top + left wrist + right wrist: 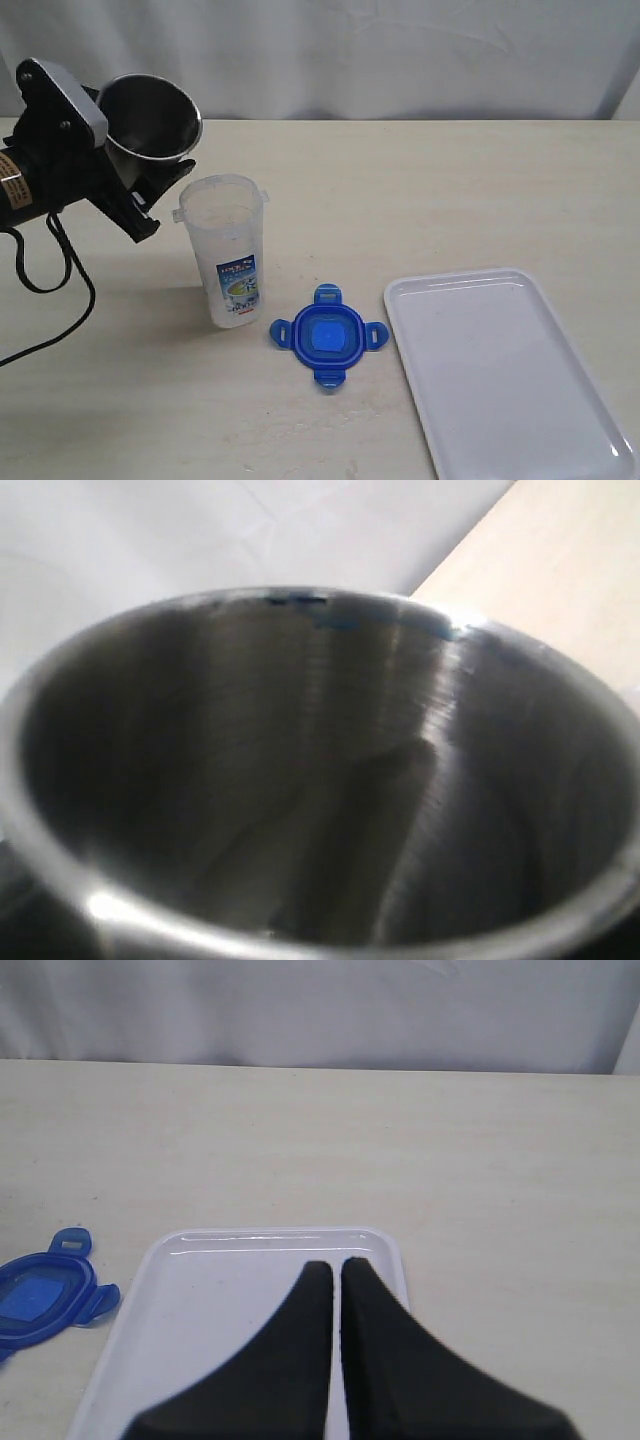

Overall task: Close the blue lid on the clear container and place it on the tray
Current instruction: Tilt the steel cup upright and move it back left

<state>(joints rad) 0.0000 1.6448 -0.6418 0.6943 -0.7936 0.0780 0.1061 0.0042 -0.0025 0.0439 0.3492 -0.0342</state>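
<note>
Left gripper (150,185) grips the steel cup (150,120), tilted over the open container (225,250) standing on the table (450,180). Lid (328,335) lies just beside it, then the tray (500,380); right gripper (337,1265) hangs closed, empty, above it. Lidding isn't begun: next, pick up the lid, seat it squarely

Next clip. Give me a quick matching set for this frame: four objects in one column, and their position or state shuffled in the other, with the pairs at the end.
Objects
1. blue lid
2. clear container
3. tray
4. steel cup

Position or state
A. standing upright on the table, top open
B. raised off the table and tilted
C. lying flat on the table between two other objects
D. white, furthest right in the exterior view

Pairs: 1-C, 2-A, 3-D, 4-B
</note>
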